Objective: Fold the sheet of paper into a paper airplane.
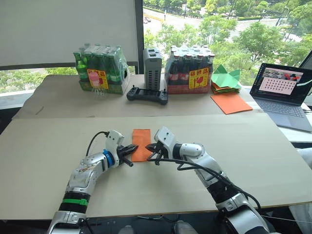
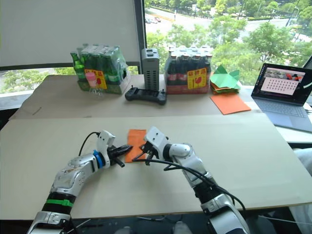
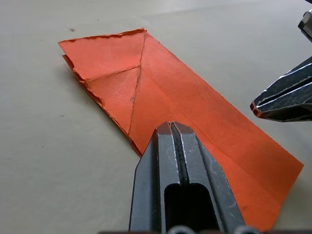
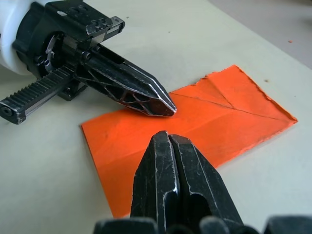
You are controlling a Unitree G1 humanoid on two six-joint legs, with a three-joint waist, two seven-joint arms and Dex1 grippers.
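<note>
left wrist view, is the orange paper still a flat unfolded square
No, the sheet of paper is folded into a narrow strip, with corner flaps creased over at its far end.

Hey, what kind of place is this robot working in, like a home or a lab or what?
Probably an office or lab test room on an upper floor: a laptop sits open beside the cardboard-covered table, a handheld controller lies near shrink-wrapped bottle packs, and the window overlooks treetops and a road.
</note>
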